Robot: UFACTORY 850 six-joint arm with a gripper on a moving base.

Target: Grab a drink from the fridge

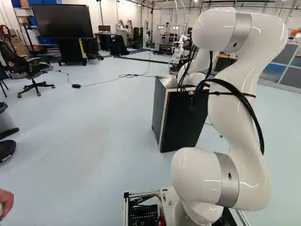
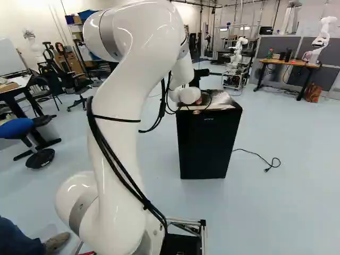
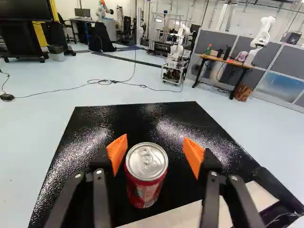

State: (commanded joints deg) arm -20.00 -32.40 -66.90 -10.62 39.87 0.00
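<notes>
Arm (image 2: 125,122) on the right, reaching to the far fridge. Red can (image 3: 146,180) stands atop it, nearer the left finger; gripper (image 3: 156,153) is spread around it, no pinch. Fridge (image 2: 206,141) sits beneath. Grasp stage, I judge: centre, close evenly, then lift.

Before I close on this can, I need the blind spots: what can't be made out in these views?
- Fridge interior: hidden by its own outer panels in both base views.
- Can's far side: hidden by the can itself, wrist view.
- Can's fine print: too blurred, wrist view.
- Fridge's front face: cut off by the edge, wrist view.
- Gripper: hidden behind the arm, left base view.
</notes>
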